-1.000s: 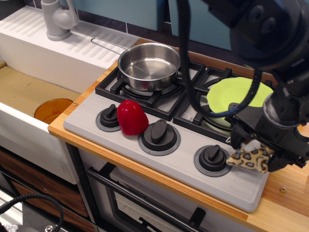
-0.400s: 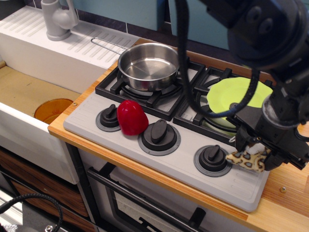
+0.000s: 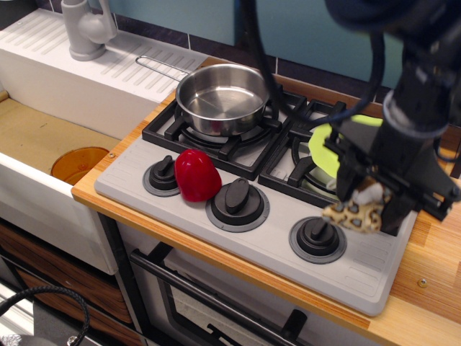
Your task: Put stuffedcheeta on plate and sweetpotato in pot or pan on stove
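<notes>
Fingers (image 3: pixel 364 205) grasp the stuffedcheeta (image 3: pixel 353 215) above the stove (image 3: pixel 238 238); the plate (image 3: pixel 328 148) lies just beyond, at twelve o'clock.

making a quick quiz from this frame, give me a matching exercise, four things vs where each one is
Things:
1. stuffedcheeta
2. sweetpotato
3. pan
4. plate

Places:
A. empty, on the back left burner
B. on the right burner, partly hidden by the arm
C. held in the tool, above the stove's right knob
D. on the stove's front panel between the left and middle knobs

Pairs: 1-C, 2-D, 3-A, 4-B
</notes>
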`<state>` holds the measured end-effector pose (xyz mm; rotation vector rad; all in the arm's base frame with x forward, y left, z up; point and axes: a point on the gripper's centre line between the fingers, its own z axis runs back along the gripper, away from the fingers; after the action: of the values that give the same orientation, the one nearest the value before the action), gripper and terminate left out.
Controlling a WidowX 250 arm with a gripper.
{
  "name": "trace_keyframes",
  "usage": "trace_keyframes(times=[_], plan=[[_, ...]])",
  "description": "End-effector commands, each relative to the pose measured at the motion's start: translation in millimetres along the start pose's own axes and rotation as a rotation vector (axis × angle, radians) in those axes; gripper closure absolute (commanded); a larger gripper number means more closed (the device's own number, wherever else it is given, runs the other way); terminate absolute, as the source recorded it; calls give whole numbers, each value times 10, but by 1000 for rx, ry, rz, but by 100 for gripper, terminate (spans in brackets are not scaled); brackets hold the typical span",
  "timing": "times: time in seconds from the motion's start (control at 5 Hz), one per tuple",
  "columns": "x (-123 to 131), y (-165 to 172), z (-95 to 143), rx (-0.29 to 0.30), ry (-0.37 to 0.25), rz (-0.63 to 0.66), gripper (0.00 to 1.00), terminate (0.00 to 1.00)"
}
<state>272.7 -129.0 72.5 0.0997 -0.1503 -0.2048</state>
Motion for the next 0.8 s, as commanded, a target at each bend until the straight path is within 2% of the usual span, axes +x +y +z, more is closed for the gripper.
trace_keyframes(times=[0.0,0.6], plan=[[277,248,452,-41,-34,-21,100,0],[583,842,430,-60,-42,-104,100,0]])
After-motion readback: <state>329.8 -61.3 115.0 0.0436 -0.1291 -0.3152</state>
